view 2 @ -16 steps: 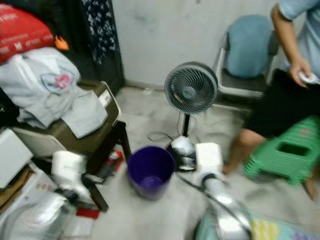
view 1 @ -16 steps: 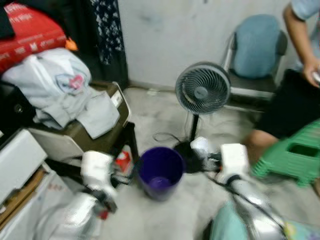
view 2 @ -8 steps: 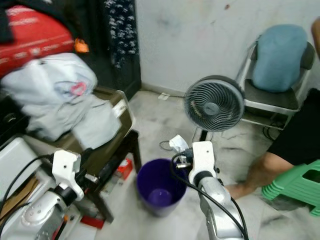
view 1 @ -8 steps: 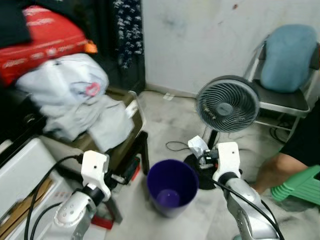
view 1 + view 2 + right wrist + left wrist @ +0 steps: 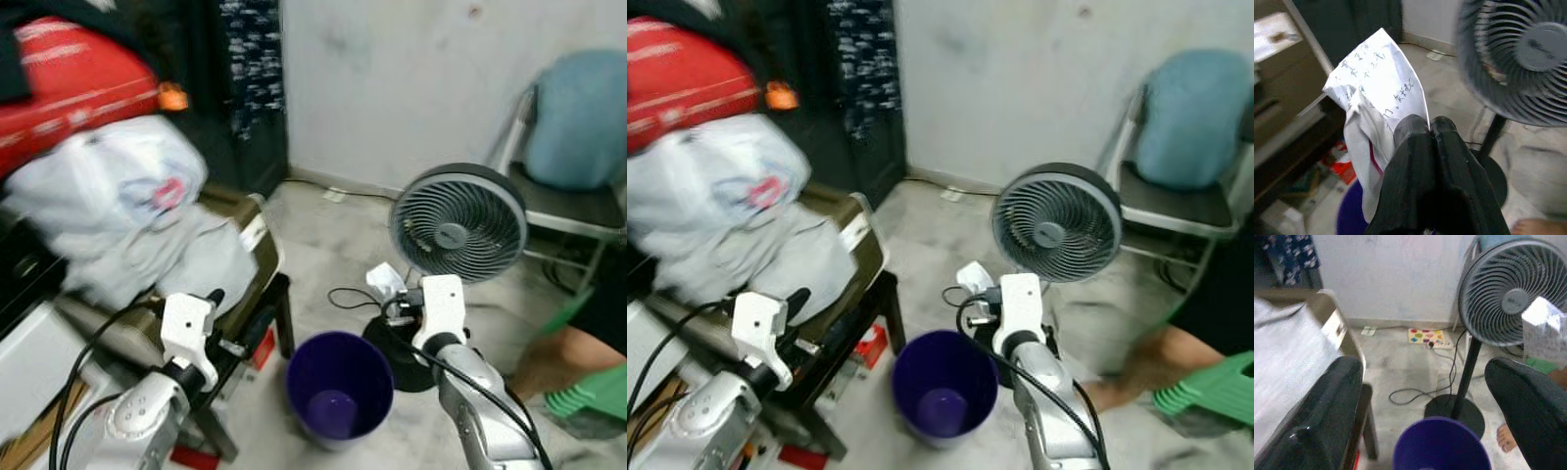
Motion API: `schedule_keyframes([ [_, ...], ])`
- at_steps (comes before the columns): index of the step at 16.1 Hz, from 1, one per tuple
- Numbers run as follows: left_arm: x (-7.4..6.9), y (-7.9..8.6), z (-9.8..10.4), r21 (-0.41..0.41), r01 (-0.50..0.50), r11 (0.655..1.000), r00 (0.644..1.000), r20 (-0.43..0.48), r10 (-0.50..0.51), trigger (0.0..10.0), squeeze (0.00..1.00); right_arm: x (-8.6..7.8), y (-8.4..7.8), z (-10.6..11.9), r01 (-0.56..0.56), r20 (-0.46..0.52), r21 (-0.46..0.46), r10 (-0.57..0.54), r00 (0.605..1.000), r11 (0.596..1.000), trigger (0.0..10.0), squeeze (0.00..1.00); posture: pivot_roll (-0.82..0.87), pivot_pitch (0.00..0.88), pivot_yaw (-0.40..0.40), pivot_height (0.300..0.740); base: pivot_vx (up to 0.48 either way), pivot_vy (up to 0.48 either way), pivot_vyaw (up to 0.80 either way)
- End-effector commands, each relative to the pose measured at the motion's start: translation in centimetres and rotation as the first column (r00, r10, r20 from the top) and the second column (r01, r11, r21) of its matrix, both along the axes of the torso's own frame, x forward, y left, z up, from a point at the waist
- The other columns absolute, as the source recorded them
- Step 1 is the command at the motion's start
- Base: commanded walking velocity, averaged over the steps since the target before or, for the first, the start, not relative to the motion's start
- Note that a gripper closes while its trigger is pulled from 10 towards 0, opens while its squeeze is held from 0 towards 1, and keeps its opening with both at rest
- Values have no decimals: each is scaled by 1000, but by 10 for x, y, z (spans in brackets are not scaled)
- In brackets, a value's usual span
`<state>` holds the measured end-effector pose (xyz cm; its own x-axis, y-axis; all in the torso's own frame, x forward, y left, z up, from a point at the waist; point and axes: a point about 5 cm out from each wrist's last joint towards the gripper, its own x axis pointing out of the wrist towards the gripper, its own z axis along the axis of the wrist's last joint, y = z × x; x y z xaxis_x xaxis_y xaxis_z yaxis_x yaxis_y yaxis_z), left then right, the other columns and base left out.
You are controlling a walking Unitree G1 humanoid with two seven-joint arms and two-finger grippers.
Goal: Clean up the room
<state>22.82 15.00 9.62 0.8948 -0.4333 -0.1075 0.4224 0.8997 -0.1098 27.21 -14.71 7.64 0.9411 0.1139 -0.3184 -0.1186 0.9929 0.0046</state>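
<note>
Gripping written-on paper (image 5: 1378, 83), right pincer (image 5: 1431, 128) above purple bin (image 5: 340, 387)

Grey pedestal fan (image 5: 460, 225) upright on round black base, cord (image 5: 1420, 390) looped on pale floor beside it. Behind fan, metal chair (image 5: 563, 201) against wall, blue cushion (image 5: 586, 117) on seat back. Pile of light clothes (image 5: 127, 215) on brown stand at left, red bag (image 5: 73, 83) above. Green plastic stool (image 5: 1210, 392) at right, bare leg (image 5: 1136, 367) of person beside it.
</note>
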Motion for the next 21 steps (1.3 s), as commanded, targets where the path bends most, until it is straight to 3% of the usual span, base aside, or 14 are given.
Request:
schedule_keyframes([
  [1,2,-3,0,1,5,1000,1000,1,-5,10000,0,1,-11,-2,45,-14,-11,-46,999,999,10000,0,-130,0,14,740,0,0,0],
  [7,0,-3,-3,10,-9,1000,1000,-4,9,10000,0,2,-12,-11,72,-63,0,-72,995,997,10000,0,-124,0,8,740,0,0,0],
  [11,9,0,-4,12,-42,999,999,-10,42,10000,0,5,-14,-10,88,-68,1,-88,994,996,10000,0,-133,0,15,740,0,0,0],
  [14,7,-1,-10,18,-51,999,998,-29,52,10000,0,-1,-19,-16,98,-99,-12,-98,990,995,10000,0,-134,0,9,740,0,0,-677],
  [17,7,-1,-11,23,-42,999,999,-28,43,10000,0,4,-17,-14,93,-82,-5,-94,992,996,10000,0,-126,0,12,740,0,0,-708],
  [21,9,1,-7,15,-32,999,999,-13,32,10000,0,5,-11,-11,79,-60,19,-77,995,997,10000,0,-124,0,21,740,61,0,0],
])
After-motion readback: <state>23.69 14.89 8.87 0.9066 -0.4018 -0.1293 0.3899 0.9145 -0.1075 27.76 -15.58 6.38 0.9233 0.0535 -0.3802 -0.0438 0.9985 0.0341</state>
